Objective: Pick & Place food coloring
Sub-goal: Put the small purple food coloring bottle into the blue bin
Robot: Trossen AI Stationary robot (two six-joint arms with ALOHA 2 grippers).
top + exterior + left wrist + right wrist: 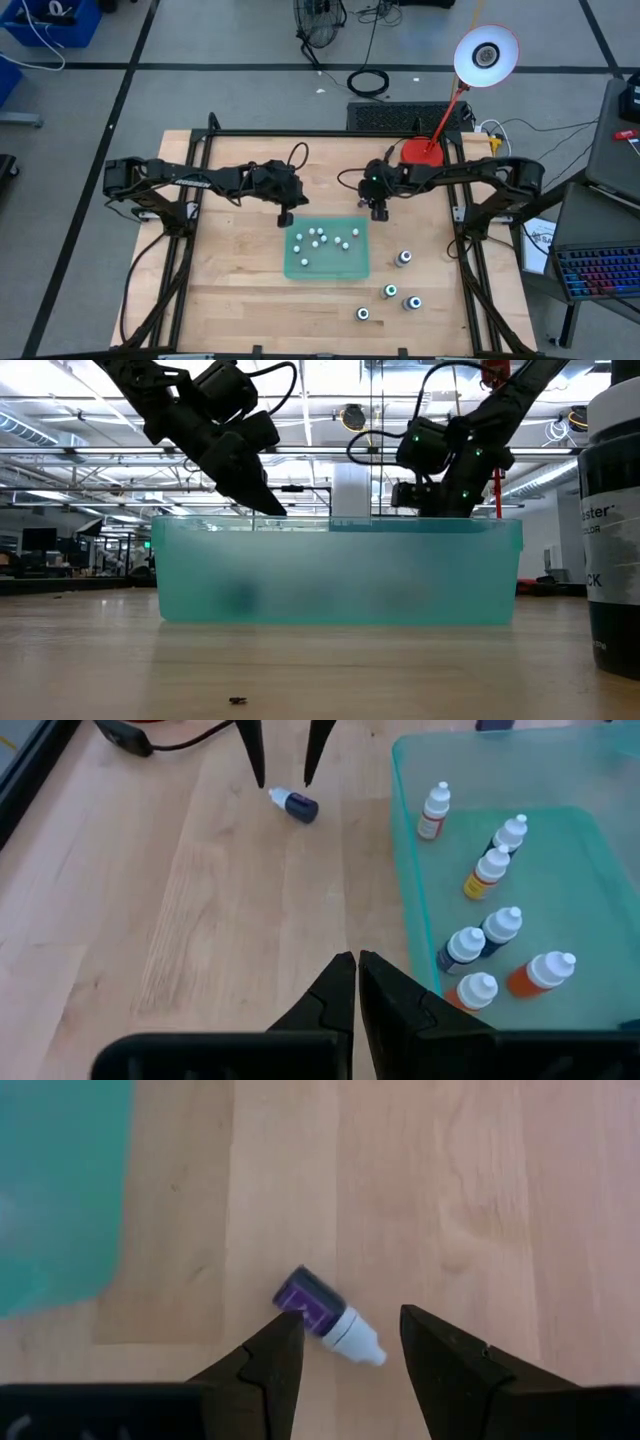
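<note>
A small purple food coloring bottle point(322, 1312) with a white cap lies on its side on the wood just past the far edge of the green tray point(300, 268). My right gripper point(350, 1345) hangs open right over it, one finger on each side, and no touch shows. The same bottle point(294, 804) lies below those fingers in the left wrist view. Several capped bottles point(490, 870) stand inside the tray. My left gripper point(356, 966) is shut on nothing, above the table by the tray's far left corner.
Several larger bottles with green or blue tops point(403, 259) point(390, 291) point(363, 314) stand on the wood right of and in front of the tray. One dark bottle point(612, 530) looms at the low view's right edge. A red lamp base point(422, 151) sits at the far right.
</note>
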